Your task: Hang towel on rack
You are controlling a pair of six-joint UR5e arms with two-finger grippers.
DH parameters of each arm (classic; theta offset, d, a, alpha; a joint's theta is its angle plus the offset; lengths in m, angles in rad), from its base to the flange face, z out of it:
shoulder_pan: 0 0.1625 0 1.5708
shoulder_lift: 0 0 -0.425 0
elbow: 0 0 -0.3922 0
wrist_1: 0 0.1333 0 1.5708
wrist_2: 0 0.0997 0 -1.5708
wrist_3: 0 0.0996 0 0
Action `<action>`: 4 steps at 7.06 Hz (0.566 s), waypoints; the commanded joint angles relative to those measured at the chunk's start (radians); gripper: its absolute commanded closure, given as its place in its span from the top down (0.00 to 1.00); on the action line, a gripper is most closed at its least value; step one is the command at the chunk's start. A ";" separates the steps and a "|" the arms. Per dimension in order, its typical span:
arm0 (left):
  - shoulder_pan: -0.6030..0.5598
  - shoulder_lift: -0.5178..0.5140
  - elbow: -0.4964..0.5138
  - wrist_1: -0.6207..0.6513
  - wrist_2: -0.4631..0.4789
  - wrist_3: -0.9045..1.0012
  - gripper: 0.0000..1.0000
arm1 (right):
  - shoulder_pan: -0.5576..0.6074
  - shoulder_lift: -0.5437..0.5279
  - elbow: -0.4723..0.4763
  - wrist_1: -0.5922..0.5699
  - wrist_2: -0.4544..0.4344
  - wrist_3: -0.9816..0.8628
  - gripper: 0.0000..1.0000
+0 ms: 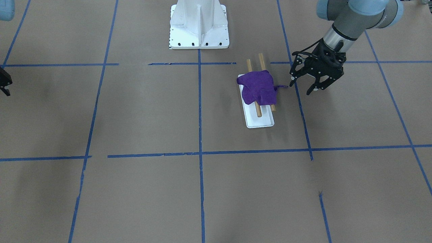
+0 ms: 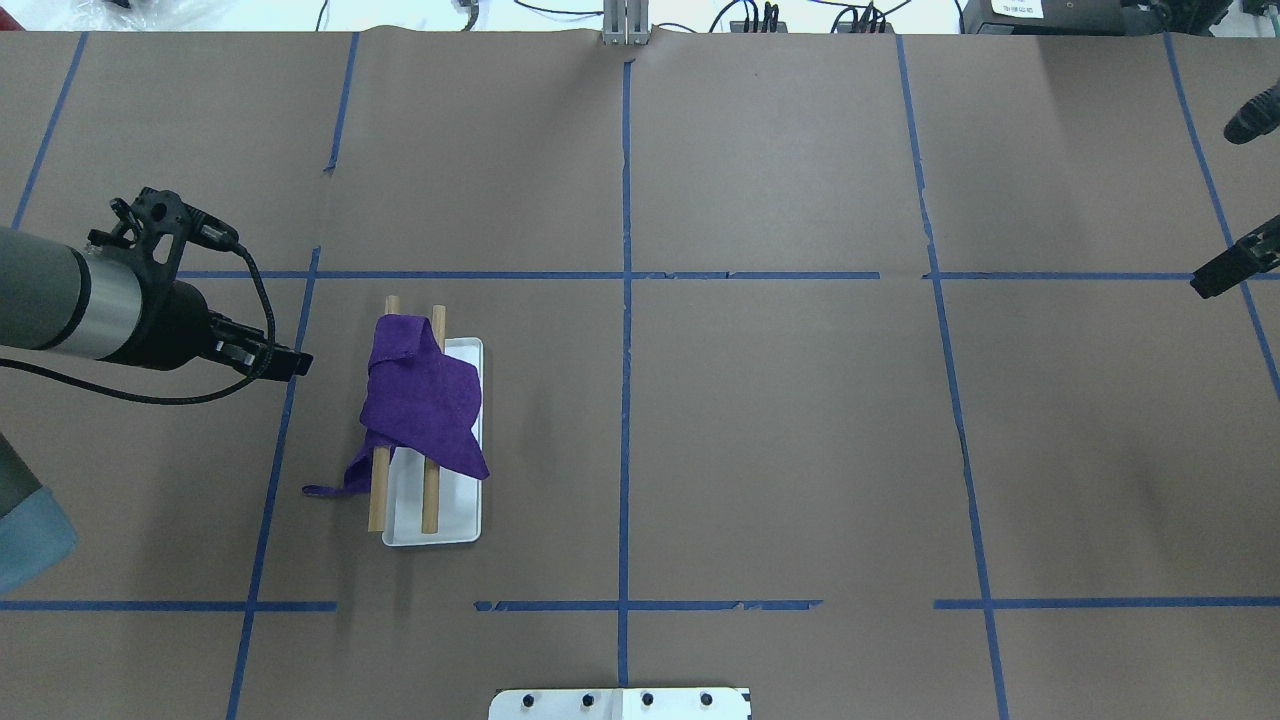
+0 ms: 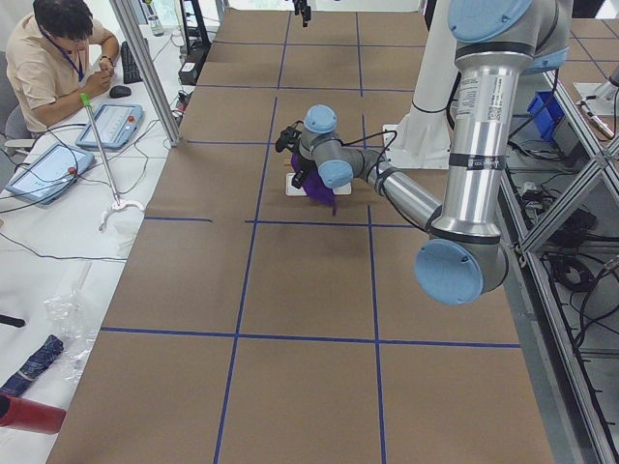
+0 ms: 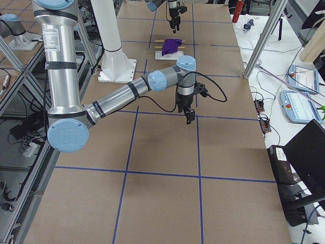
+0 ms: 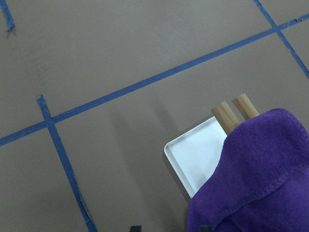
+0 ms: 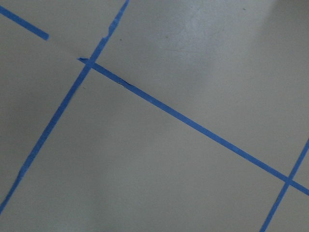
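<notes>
The left arm (image 1: 341, 32) slants downward, and its left gripper (image 1: 301, 87) is held low with jaws spread wide and nothing between them. The right arm (image 4: 117, 96) stretches outward with the right gripper (image 4: 189, 116) pointing down; its jaws are wide open.

Front, overhead views face opposite ways, both showing rack (image 1: 261, 120).

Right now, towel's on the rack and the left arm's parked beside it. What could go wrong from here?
1. The towel trails a thin corner toward the open left gripper. In the front-facing view it ends close to one of the fingers. A careless retreat could snag it and drag the towel off.
2. The towel lies bunched and skewed across the rack, with that corner hanging down toward the table. It may slide off on that side.
</notes>
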State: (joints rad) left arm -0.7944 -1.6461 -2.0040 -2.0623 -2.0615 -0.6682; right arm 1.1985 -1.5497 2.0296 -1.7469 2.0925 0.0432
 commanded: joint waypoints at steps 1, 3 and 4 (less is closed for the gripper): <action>-0.112 0.043 0.005 0.020 -0.060 0.164 1.00 | 0.085 -0.087 -0.026 0.001 0.006 -0.006 1.00; -0.292 0.096 0.055 0.129 -0.196 0.234 1.00 | 0.198 -0.119 -0.170 0.047 0.017 -0.131 1.00; -0.380 0.095 0.095 0.252 -0.236 0.309 1.00 | 0.282 -0.122 -0.207 0.049 0.073 -0.199 1.00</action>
State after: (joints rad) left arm -1.0642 -1.5630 -1.9529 -1.9339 -2.2329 -0.4356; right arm 1.3896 -1.6638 1.8815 -1.7134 2.1198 -0.0667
